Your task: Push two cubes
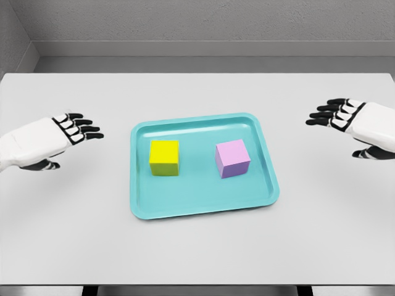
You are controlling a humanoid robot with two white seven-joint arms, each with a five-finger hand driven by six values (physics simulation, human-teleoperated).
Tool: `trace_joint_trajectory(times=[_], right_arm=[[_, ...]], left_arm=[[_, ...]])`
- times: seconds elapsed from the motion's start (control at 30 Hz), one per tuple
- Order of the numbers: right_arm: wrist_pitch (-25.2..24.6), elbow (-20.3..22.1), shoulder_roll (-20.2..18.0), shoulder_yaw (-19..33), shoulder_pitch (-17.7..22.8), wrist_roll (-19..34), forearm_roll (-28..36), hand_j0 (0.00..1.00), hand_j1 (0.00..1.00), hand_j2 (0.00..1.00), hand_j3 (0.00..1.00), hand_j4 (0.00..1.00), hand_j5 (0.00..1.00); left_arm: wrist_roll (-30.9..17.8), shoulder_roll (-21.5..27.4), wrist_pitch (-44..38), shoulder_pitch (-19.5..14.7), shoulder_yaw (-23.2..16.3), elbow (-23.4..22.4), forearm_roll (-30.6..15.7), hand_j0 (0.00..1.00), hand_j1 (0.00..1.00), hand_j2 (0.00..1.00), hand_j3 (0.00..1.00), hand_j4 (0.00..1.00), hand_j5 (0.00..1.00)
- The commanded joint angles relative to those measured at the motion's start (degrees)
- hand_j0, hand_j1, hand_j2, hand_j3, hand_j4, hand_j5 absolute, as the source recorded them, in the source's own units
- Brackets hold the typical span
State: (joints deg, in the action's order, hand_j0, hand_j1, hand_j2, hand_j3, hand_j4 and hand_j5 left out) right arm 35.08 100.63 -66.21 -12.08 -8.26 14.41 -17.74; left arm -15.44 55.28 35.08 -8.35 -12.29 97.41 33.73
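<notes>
Left hand [52, 140] hovers left of the teal tray [203, 203], fingers spread, holding nothing. On the tray, the yellow cube [164, 158] sits left, the purple cube [232, 158] right, apart. Right hand [358, 123] waits right of the tray, fingers spread, empty.

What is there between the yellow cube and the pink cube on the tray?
Nothing: between the yellow cube and the pink cube the head view shows only bare floor of the teal tray.

A tray [203, 203] sits mid-bench [197, 259]. In it two cubes stand apart, the left cube [164, 158] beside the right cube [232, 158]. The left hand [52, 140] lies left of the tray, the right hand [358, 123] to its right.
</notes>
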Motion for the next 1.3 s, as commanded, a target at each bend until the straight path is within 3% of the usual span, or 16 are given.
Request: trace_joint_trajectory(times=[0.0,0.17,0.23,0.27,0.3,0.37,0.43,0.5,0.57,0.67,0.73,0.93,1.27], right_arm=[[-0.08,0.10,-0.15,-0.40,0.00,-0.08,-0.54,1.00,1.00,1.00,1.00,1.00,1.00],[-0.08,0.18,-0.15,-1.11,-0.35,-6.06,3.94,1.00,1.00,1.00,1.00,1.00,1.00],[-0.08,-0.17,0.12,-1.37,-5.97,4.91,-1.33,1.00,1.00,1.00,1.00,1.00,1.00],[-0.08,-0.17,1.08,-1.28,-7.99,10.72,-3.79,0.98,0.98,0.98,0.98,0.98,0.98],[-0.08,-0.17,1.79,-1.37,-10.10,14.15,-6.43,0.90,0.90,0.90,0.90,0.90,0.90],[-0.08,0.01,5.30,-1.37,-10.63,15.65,-13.54,0.83,0.83,0.83,0.83,0.83,0.83],[-0.08,-1.66,12.07,-1.46,-11.78,16.79,-21.19,0.82,0.82,0.82,0.82,0.82,0.82],[-0.08,-4.91,14.97,-1.55,-14.06,17.06,-22.78,0.78,0.78,0.78,0.78,0.78,0.78],[-0.08,-8.34,17.52,-2.51,-14.50,17.32,-23.04,0.78,0.78,0.78,0.78,0.78,0.78],[-0.08,-10.63,17.61,-9.54,-16.08,17.50,-23.13,0.78,0.78,0.78,0.78,0.78,0.78],[-0.08,-9.31,17.52,-10.69,-18.37,20.59,-23.04,0.79,0.79,0.79,0.79,0.79,0.79],[-0.08,-7.55,16.90,-16.22,-22.32,20.59,-24.19,0.79,0.79,0.79,0.79,0.79,0.79],[-0.08,-6.14,18.75,-24.13,-24.79,20.59,-26.73,0.79,0.79,0.79,0.79,0.79,0.79]], left_arm=[[-0.73,-0.52,-0.08,0.00,-0.36,-0.11,0.02,1.00,1.00,1.00,1.00,1.00,1.00],[-1.69,-0.70,-0.08,-0.26,-0.36,-0.20,0.81,1.00,1.00,1.00,1.00,1.00,1.00],[-2.75,-1.84,-0.08,-1.32,-0.45,-0.99,2.12,1.00,1.00,1.00,1.00,1.00,1.00],[-3.10,-3.42,-0.08,-2.55,-0.71,-1.08,5.29,1.00,1.00,1.00,1.00,1.00,1.00],[-3.19,-3.60,-0.08,-3.08,-1.50,-1.25,6.61,1.00,1.00,1.00,1.00,1.00,1.00],[-3.19,-3.69,-0.08,-5.53,-3.96,-2.31,8.10,0.91,0.91,0.91,0.91,0.91,0.91],[-3.19,-3.77,-0.08,-8.17,-6.51,-3.10,10.04,0.82,0.82,0.82,0.82,0.82,0.82],[-3.28,-5.00,-0.08,-9.67,-7.83,-4.68,10.39,0.77,0.77,0.77,0.77,0.77,0.77],[-4.33,-5.80,-0.08,-13.71,-12.66,-7.14,10.65,0.77,0.77,0.77,0.77,0.77,0.77],[-4.42,-6.59,-0.08,-14.59,-13.98,-7.50,11.18,0.77,0.77,0.77,0.77,0.77,0.77],[-4.42,-6.94,-0.08,-14.59,-14.25,-7.50,11.18,0.77,0.77,0.77,0.77,0.77,0.77],[-4.42,-7.20,-0.08,-14.50,-14.78,-6.88,10.92,0.77,0.77,0.77,0.77,0.77,0.77],[-4.51,-8.17,-0.08,-14.94,-14.95,-4.16,10.65,0.77,0.77,0.77,0.77,0.77,0.77]])
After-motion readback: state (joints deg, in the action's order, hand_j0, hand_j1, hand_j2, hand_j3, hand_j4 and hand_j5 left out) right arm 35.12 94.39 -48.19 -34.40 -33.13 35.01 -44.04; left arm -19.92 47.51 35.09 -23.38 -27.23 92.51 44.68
